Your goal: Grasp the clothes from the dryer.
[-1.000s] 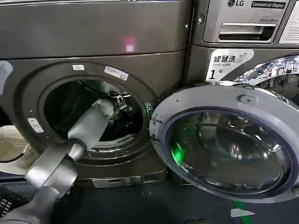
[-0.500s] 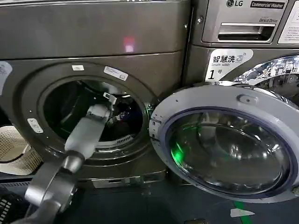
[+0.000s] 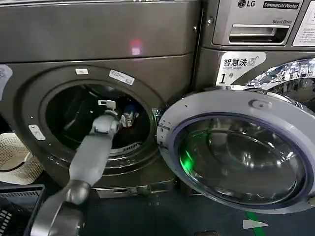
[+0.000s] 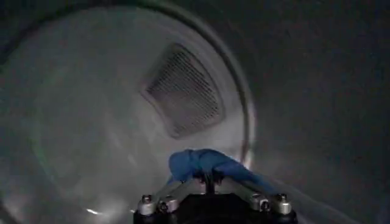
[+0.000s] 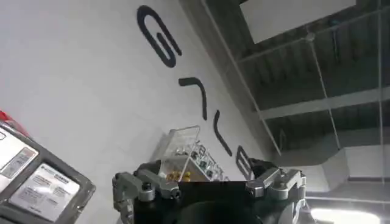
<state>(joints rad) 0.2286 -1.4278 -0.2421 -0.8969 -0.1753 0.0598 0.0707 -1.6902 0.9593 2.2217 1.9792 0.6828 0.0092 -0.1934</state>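
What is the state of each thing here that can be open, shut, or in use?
dryer door: open, swung to the right.
dryer: porthole uncovered, left arm reaching in.
left gripper: inside the drum.
right gripper: idle, away from the dryer.
LG machine drawer: shut.

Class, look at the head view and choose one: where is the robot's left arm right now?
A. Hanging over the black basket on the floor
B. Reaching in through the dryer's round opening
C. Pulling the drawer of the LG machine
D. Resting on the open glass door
B. The left arm runs up from the lower left and its left gripper sits inside the porthole of the dryer, while the open glass door stands untouched.
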